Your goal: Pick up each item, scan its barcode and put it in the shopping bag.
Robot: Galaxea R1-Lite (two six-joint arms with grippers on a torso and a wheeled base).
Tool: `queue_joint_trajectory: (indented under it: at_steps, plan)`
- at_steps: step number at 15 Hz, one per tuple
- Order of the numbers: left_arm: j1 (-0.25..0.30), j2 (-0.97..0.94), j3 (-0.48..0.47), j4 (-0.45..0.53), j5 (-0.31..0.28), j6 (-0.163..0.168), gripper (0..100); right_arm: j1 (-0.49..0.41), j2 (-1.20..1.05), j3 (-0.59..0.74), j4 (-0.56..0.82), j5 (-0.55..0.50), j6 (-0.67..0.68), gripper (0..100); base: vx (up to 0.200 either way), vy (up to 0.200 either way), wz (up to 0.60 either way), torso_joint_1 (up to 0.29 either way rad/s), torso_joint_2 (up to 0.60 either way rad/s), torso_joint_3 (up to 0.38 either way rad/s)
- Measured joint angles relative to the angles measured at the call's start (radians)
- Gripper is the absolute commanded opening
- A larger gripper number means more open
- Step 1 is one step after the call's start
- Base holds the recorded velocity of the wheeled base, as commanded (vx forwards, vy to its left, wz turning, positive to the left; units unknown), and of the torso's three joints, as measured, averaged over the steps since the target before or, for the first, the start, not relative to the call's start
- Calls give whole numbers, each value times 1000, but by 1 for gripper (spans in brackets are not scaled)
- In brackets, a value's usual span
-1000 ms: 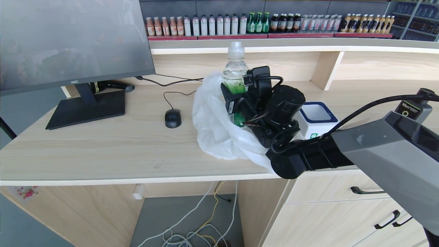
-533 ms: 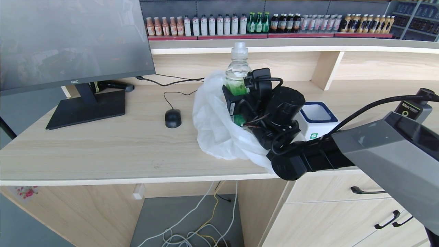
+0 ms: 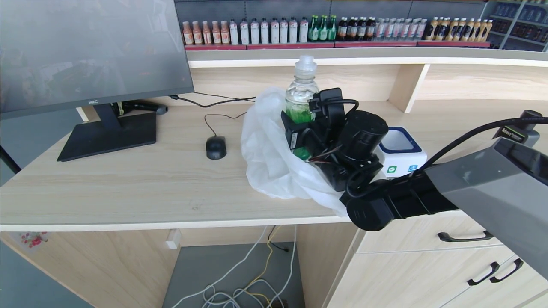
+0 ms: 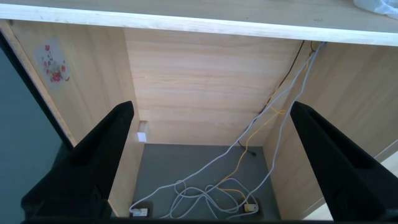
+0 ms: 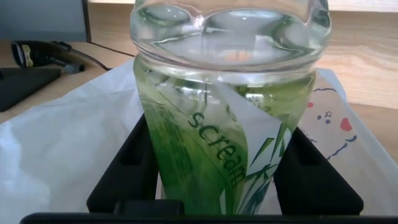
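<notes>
Bottle (image 3: 302,92) of clear plastic, green-labelled, stands upright over the crumpled white shopping bag (image 3: 265,149) on your pale wooden counter (image 3: 128,179). The right gripper (image 3: 305,128) clamps it between black jaws, its arm extending from the right. Your left wrist view shows the left gripper (image 4: 211,155) empty, jaws spread wide, below the counter's edge.
</notes>
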Motion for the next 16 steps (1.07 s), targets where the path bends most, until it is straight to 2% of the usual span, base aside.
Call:
queue_joint_trajectory:
  at_steps: [2,3,10,16]
  plan:
    - [0,0,0,0,0,0,100,-1,-4,3,0,0,2,0,0,0,0,0,0,0]
    - [0,0,0,0,0,0,100,0,-5,3,0,0,3,100,0,0,0,0,0,0]
    - [0,0,0,0,0,0,100,0,-33,19,-3,3,7,100,0,0,0,0,0,0]
    - [0,0,0,0,0,0,100,2,-129,144,-46,6,6,100,0,0,0,0,0,0]
